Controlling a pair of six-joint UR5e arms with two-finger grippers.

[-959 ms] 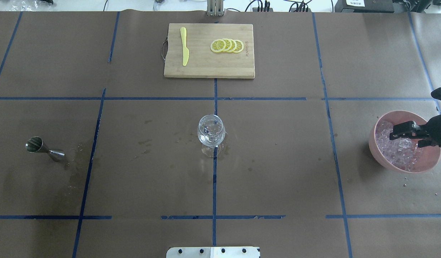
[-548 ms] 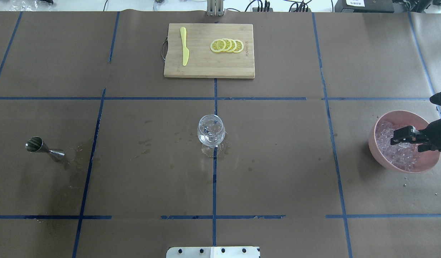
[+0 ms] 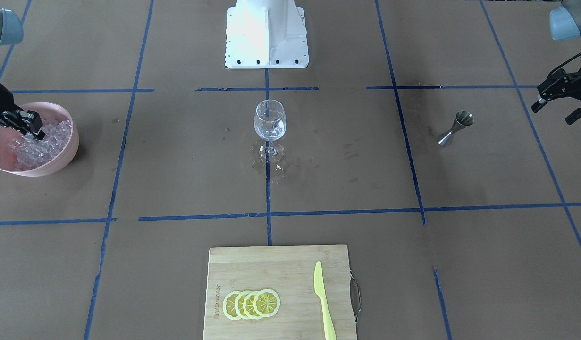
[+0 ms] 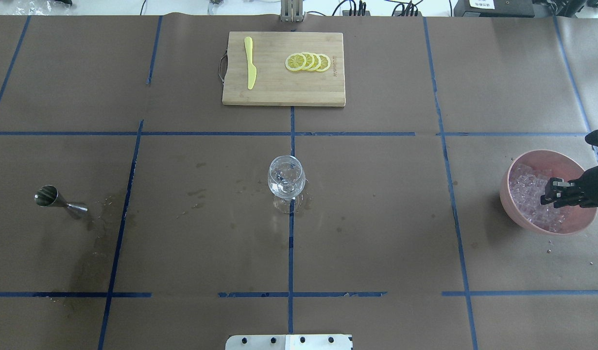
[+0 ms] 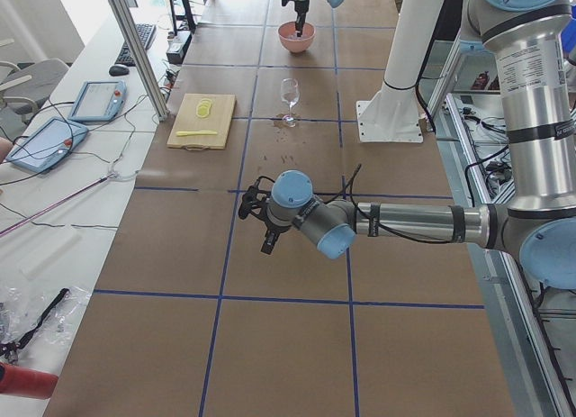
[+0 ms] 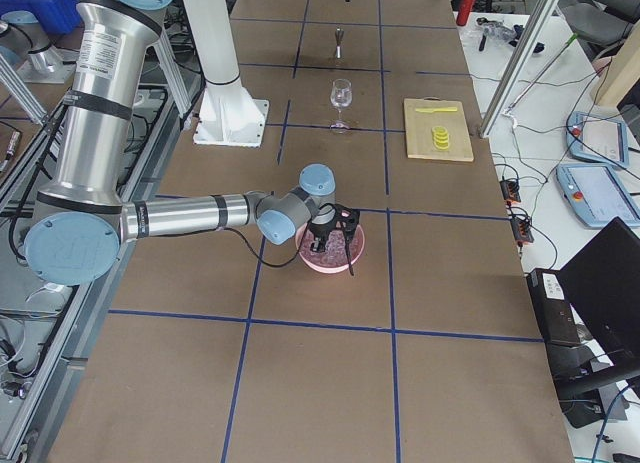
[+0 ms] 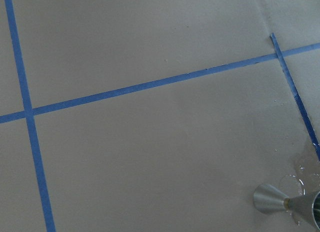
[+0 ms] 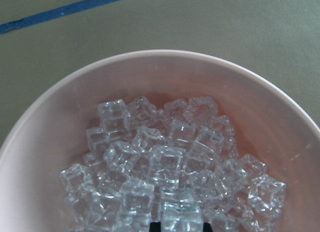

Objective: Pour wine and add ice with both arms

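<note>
From my console I see the right arm (image 6: 190,215) stretched low and nearly level across the table, its wrist bent down so the right gripper (image 4: 551,192) dips into the pink bowl (image 4: 504,197) at the table's right end. On the wrist camera, its two dark fingertips (image 8: 156,226) sit tight on either side of a single cube at the top of the heap, so I read it as pinching that cube. The ice (image 8: 165,167) is a pile of small, glassy, colourless cubes with rounded edges, filling the smooth matte bowl. The left arm (image 5: 405,223) also lies out low and horizontal, and the left gripper (image 3: 553,113) hangs in the air with its black fingers spread wide and nothing between them, near the jigger (image 3: 455,127) but apart from it. That jigger is polished steel, an hourglass of two cones, standing upright. The stemmed wine glass (image 4: 286,179) stands mid-table on brown paper (image 4: 376,218) crossed with blue tape. Something clear glints in its bowl, but I cannot tell if that is the wine. Damp patches darken the paper around its foot.
</note>
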